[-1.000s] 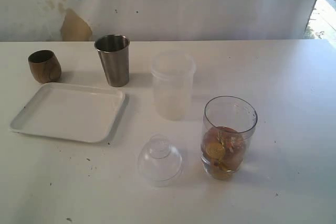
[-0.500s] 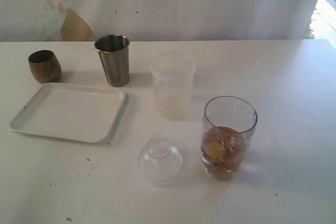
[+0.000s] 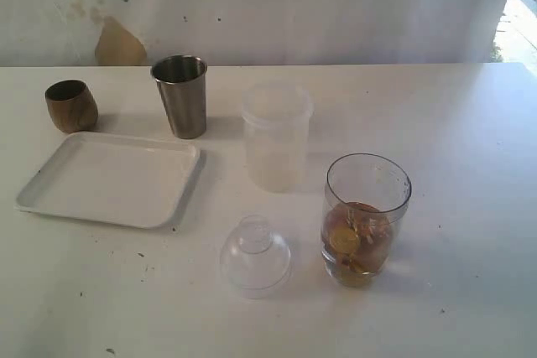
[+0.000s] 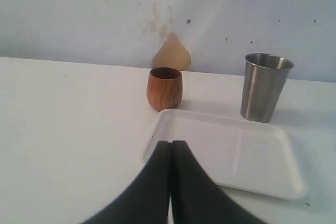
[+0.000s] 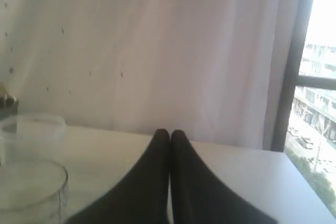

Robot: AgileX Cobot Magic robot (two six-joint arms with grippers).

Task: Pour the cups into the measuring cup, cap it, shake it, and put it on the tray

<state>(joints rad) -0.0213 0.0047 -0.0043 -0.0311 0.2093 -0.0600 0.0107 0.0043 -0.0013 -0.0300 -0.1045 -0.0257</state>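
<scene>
White tabletop (image 3: 470,140) is stretching toward a stained pale wall in the exterior view, and we are seeing the measuring cup (image 3: 366,219) standing upright at the right, clear and uncapped, with brownish-gold contents lying at its bottom. The dome lid (image 3: 255,256) is sitting near it on the left, and the frosted cup (image 3: 276,136) is standing behind them. The tray (image 3: 109,179) is lying at the left, with the wooden cup (image 3: 71,106) and the steel tumbler (image 3: 181,95) standing upright just behind it. In the left wrist view, the left gripper (image 4: 171,142) is hanging clenched and gripping nothing, its tips showing against the tray's near rim. In the right wrist view, the right gripper (image 5: 169,132) is likewise pressing its black fingers together on nothing, pointing toward a pale curtain, with the measuring cup's rim showing at the picture's edge.
</scene>
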